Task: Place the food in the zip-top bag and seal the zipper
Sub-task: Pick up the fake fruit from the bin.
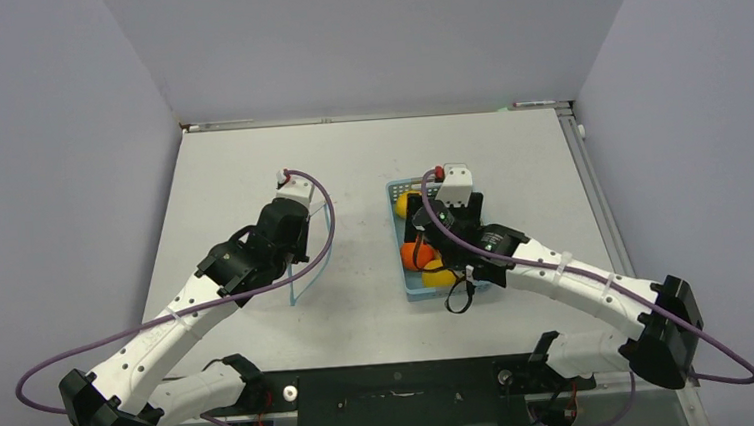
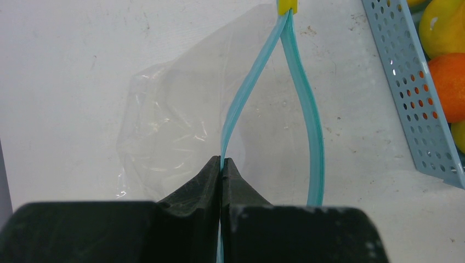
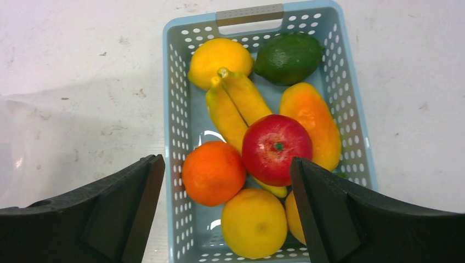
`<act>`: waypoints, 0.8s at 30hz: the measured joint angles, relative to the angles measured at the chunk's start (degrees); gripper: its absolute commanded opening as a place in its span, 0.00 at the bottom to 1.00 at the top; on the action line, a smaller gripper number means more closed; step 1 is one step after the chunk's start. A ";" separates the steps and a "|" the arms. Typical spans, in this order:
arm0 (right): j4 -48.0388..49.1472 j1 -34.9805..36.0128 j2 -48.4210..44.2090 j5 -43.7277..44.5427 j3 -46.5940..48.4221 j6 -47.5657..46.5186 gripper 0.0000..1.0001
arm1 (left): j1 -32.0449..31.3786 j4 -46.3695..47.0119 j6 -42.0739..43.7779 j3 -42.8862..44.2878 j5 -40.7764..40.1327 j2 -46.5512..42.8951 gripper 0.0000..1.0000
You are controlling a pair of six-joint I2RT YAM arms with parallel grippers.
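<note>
Left gripper [image 2: 221,164] clamps the zipper [image 2: 308,115] of the gaping zip-top bag [image 2: 164,109], while the right gripper [image 3: 226,167] hangs wide apart over the food [image 3: 277,148] piled in the blue basket [image 3: 174,109]

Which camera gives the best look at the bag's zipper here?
Left wrist. The zipper fills the frame, its two teal strips parted, the left gripper shut on one. Top external shows only a thin teal line beside the left arm. Right wrist shows only the clear zip-top bag at its left edge, no strip.
</note>
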 measured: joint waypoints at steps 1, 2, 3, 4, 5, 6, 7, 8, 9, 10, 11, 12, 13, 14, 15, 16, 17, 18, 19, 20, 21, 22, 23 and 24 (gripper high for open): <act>-0.07 -0.79 -0.33 -0.04 -0.07 -0.66 0.91 | 0.00 0.00 0.00 0.00 0.00 0.00 0.00; -0.09 -1.38 -0.37 -0.15 -0.11 -1.03 0.93 | 0.00 0.00 0.00 0.00 0.00 0.00 0.00; -0.22 -2.05 -0.35 -0.46 -0.17 -1.49 0.95 | -0.04 -0.02 0.00 0.00 -0.02 0.00 0.00; -0.31 -2.73 -0.28 -0.85 -0.28 -2.03 0.96 | -0.15 -0.02 0.00 0.00 -0.02 0.00 0.00; -0.28 -3.50 -0.26 -1.40 -0.59 -2.54 0.98 | -0.20 -0.02 0.00 0.00 -0.02 0.00 0.00; -0.31 -4.28 -0.26 -1.81 -0.92 -3.04 0.99 | -0.22 -0.02 0.00 0.00 -0.02 0.00 0.00; -0.33 -5.07 -0.17 -2.32 -1.22 -3.54 1.00 | -0.22 -0.02 0.00 0.00 -0.02 0.00 0.00; -0.35 -5.88 0.09 -2.73 -1.44 -3.89 0.96 | -0.26 -0.02 0.00 0.00 -0.02 0.00 0.00; -0.33 -6.71 0.46 -3.26 -1.64 -4.31 0.94 | -0.26 -0.02 0.00 0.00 -0.07 0.00 0.00; -0.28 -7.54 0.85 -3.78 -1.88 -4.81 0.92 | -0.26 -0.04 0.00 0.00 -0.15 0.00 0.00; -0.24 -8.31 1.33 -4.42 -2.19 -5.20 0.91 | -0.26 -0.02 0.00 0.00 -0.17 0.00 0.00; 0.00 -9.20 1.84 -5.18 -2.56 -5.57 0.90 | -0.28 -0.04 0.00 0.00 -0.20 0.00 0.00; 0.26 -9.86 2.23 -5.92 -2.93 -5.86 0.90 | -0.33 -0.04 0.00 0.00 -0.24 0.00 0.00; 0.39 -10.47 2.67 -6.56 -3.23 -6.21 0.90 | -0.33 -0.04 0.00 0.00 -0.31 0.00 0.00; 0.81 -11.06 3.06 -7.28 -3.58 -6.45 0.90 | -0.37 -0.04 0.00 0.00 -0.37 0.00 0.00; 1.25 -11.65 3.48 -8.04 -4.04 -6.69 0.90 | -0.37 -0.04 0.00 0.00 -0.37 0.00 0.00; 1.46 -11.98 3.78 -8.48 -4.35 -6.84 0.90 | -0.37 -0.04 0.00 0.00 -0.39 0.00 0.00; 1.75 -12.50 4.20 -9.14 -4.79 -6.99 0.90 | -0.42 -0.04 0.00 0.00 -0.39 0.00 0.00; 1.84 -12.83 4.55 -9.60 -5.07 -7.13 0.90 | -0.48 -0.04 0.00 0.00 -0.42 0.00 0.00; 2.10 -13.09 4.87 -9.99 -5.38 -7.28 0.90 | -0.52 -0.04 0.00 0.00 -0.42 0.00 0.00; 2.38 -13.35 5.31 -10.47 -5.73 -7.54 0.90 | -0.55 -0.04 0.00 0.00 -0.44 0.00 0.00; 2.49 -13.62 5.51 -10.62 -5.81 -7.80 0.90 | -0.57 -0.04 0.00 0.00 -0.44 0.00 0.00; 2.84 -13.97 5.90 -11.06 -6.03 -8.15 0.90 | -0.59 -0.04 0.00 0.00 -0.44 0.00 0.00; 3.02 -14.03 6.14 -11.30 -6.14 -8.17 0.90 | -0.59 -0.04 0.00 0.00 -0.44 0.00 0.00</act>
